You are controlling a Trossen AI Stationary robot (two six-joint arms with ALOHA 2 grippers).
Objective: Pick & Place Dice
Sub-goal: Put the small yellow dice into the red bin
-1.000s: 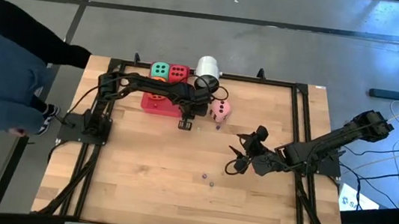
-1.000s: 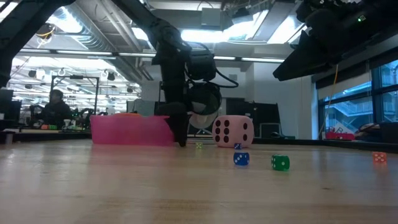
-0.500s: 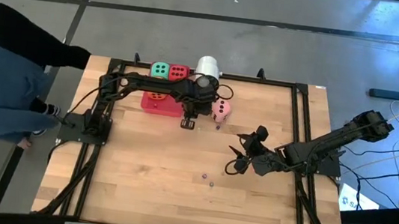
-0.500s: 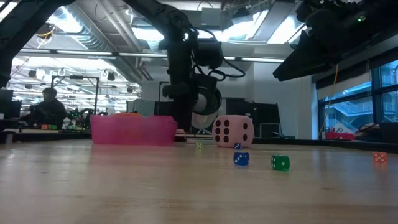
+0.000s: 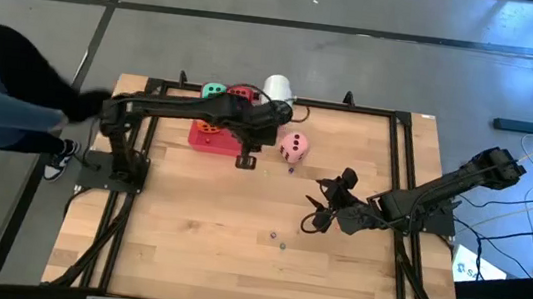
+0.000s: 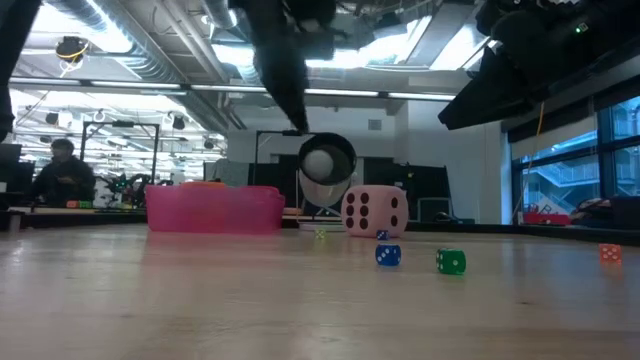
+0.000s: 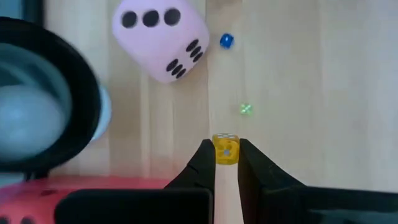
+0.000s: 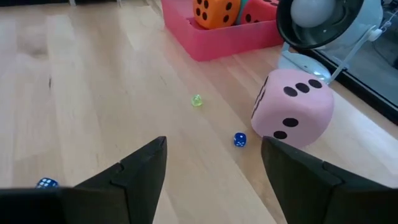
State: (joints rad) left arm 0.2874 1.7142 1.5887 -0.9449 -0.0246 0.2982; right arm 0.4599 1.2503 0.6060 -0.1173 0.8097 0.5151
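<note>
A big pink die (image 5: 293, 147) rests on the table beside a red tray (image 5: 209, 140) that holds an orange die (image 8: 214, 11). A green die (image 5: 214, 91) and a red die (image 5: 243, 93) sit in the tray too. My left gripper (image 7: 225, 163) hangs high above the table between tray and pink die (image 7: 161, 37), shut on a tiny yellow die (image 7: 225, 149). My right gripper (image 8: 214, 171) waits open at the right, well above the wood, facing the pink die (image 8: 292, 106). My left gripper pinches the tiny yellow die by two opposite sides (image 7: 217, 152) between its two fingertips. The fingers slant steeply down from above. The die is lifted clear of the table.
A white cylinder with a dark ring (image 5: 277, 87) stands at the far edge behind the pink die. Tiny dice and beads lie scattered: blue (image 6: 388, 255), green (image 6: 450, 262), orange (image 6: 610, 253), a yellow-green bead (image 8: 197, 100). A person (image 5: 2, 89) stands left of the table.
My left gripper has risen from the table surface beside the tray to well above it, staying shut. The pink die and the other things have kept their places. The person at the left has shifted.
</note>
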